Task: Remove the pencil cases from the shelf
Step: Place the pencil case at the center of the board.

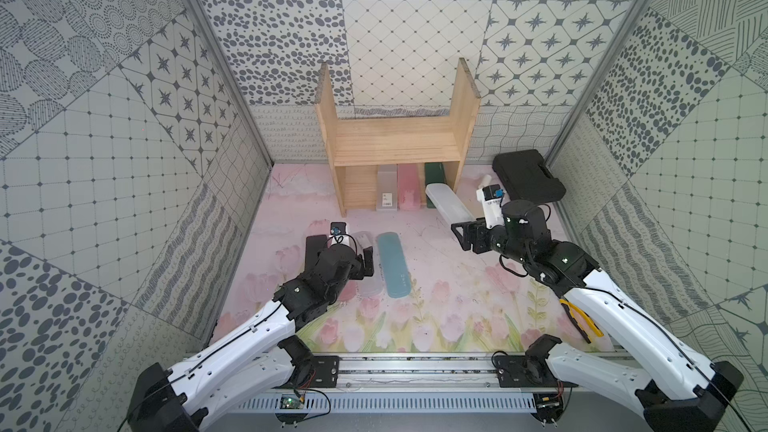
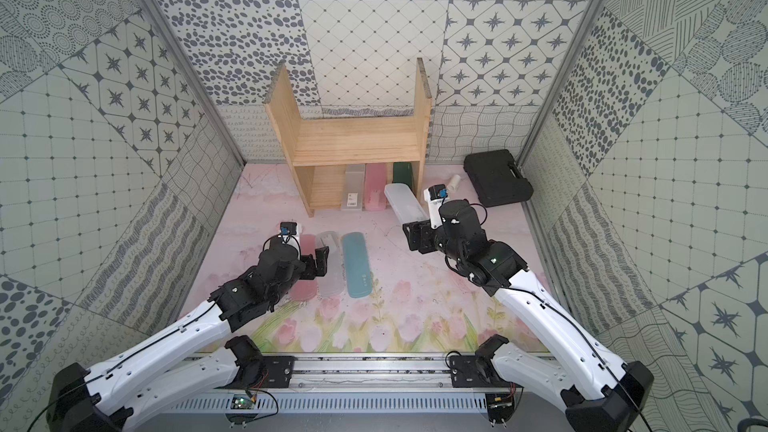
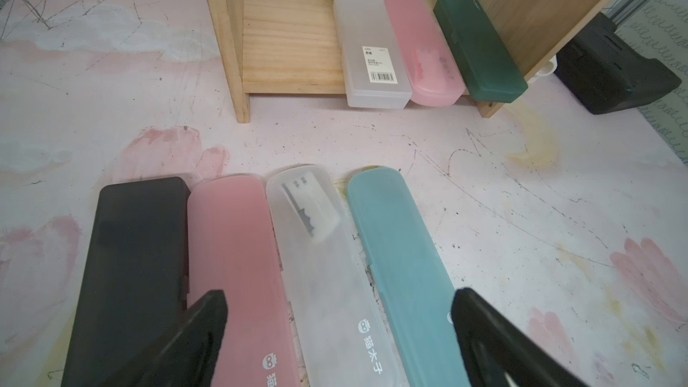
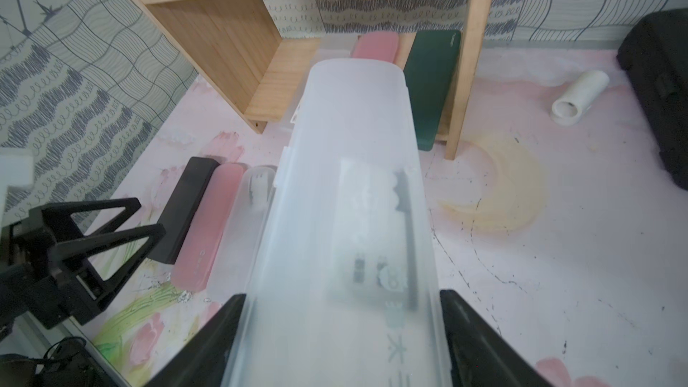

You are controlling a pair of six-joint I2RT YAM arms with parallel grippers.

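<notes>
Clamping 1 frosted case (image 4: 335,180), the right pincer (image 4: 342,295) hangs before the shelf (image 4: 473,50) front.

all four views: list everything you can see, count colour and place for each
table: one, pink floral top, under everything
shelf: one, light pine, back of the table
shelved pencil cases: three, frosted clear with label, pink, dark green, side by side on the bottom board
table pencil cases: four, black, pink, frosted clear, blue, in a row in front of the shelf
held pencil case: one, frosted clear, before the shelf's right end
tool case: one, black, back right corner
cylinder: one, white, lying between shelf and tool case
left gripper: one, black, open over the row
right gripper: one, black, shut on the held pencil case
</notes>
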